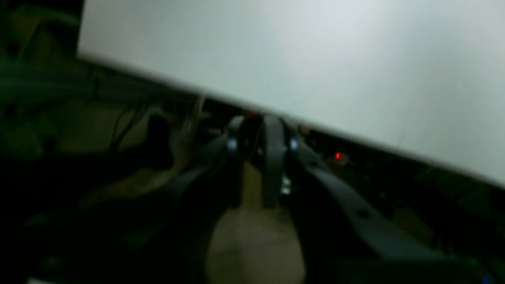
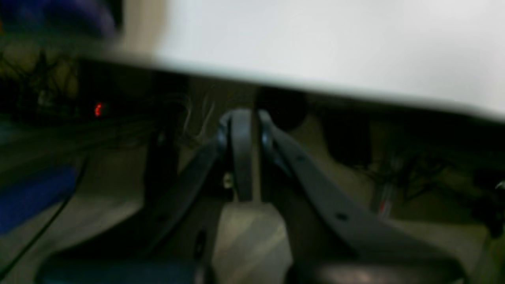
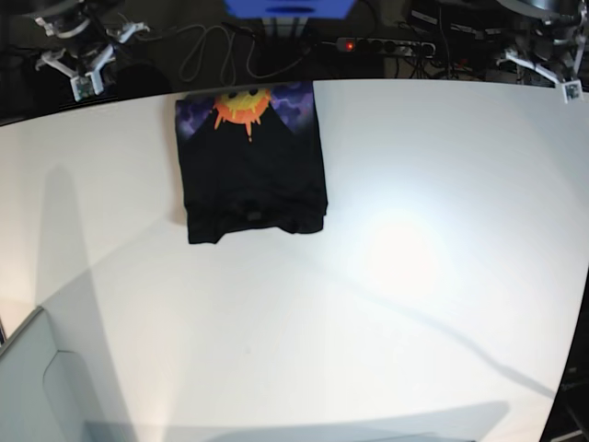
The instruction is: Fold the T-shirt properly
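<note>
Black cloth T-shirt (image 3: pixel 251 170) with orange sun print lies folded near the white tabletop's (image 3: pixel 414 276) far edge; left hand (image 1: pixel 260 134) and right hand (image 2: pixel 246 118) both pinched together, empty, off the tabletop; unpressed layers could spring loose.

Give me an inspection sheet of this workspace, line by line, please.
Surface: broad white table, bare apart from the shirt.
Job's things: black cloth T-shirt folded into a rectangle near the far edge, orange sun print facing up.
Clutter: nothing seen.
Grippers: left gripper and right gripper both shut, empty, off the table's edge.
Cables: loose cords and a power strip behind the table.
Surroundings: dark floor, blue stand at the back.
</note>
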Available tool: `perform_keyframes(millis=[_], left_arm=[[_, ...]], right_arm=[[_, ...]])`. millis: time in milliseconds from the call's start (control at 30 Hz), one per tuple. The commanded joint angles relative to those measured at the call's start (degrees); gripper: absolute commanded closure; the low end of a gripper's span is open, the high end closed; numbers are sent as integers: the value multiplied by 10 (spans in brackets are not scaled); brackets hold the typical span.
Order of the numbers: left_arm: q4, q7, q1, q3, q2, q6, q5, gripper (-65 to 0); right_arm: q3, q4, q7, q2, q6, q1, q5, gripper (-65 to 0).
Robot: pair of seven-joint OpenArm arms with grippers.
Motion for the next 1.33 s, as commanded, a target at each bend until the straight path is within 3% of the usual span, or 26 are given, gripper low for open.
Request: perform_keyframes(millis=[0, 100, 200, 333, 533, 633, 700, 733, 800, 1000, 1100, 1200, 1300], left_arm=[[0, -6, 20, -3, 8, -1, -3, -9], [-47, -6, 47, 0, 34, -1, -3, 0], [-131, -27, 52, 33, 36, -1, 2, 0], [-293, -160, 51, 113, 11, -1, 7, 0], [-540, -363, 3, 291, -50, 4, 55, 0], [-681, -434, -60, 333, -63, 1, 57, 0], [-777, -464, -114, 368, -83, 1, 57, 0], [-820, -473, -138, 386, -89, 1, 57, 0], [-892, -488, -187, 429, -92, 1, 56, 0], [-923, -499, -239, 544, -90, 6, 52, 0], [-926, -500, -245, 566, -88, 6, 52, 0], [-926, -503, -246, 567, -80, 6, 55, 0], [-926, -503, -247, 568, -77, 6, 56, 0]], right_arm=[[2, -3, 7, 1, 9, -17, 8, -1], [3, -59, 9, 3, 9, -40, 8, -1], [0, -150, 12, 14, 8, -34, 7, -1], [-38, -318, 27, 53, 8, 24, -32, -1], [-106, -569, 174, 86, 6, 116, -100, -1], [-120, -662, 258, 90, 6, 159, -142, -1], [-130, -708, 286, 90, -3, 186, -171, -1], [-133, -726, 290, 90, -21, 199, -181, -1], [-139, -758, 291, 90, -88, 221, -189, -1], [-225, -777, 292, 76, -365, 246, -188, -1], [-278, -777, 303, 62, -474, 246, -188, -1], [-329, -778, 329, 57, -557, 246, -188, -1], [-369, -793, 337, 46, -599, 248, -188, -1]])
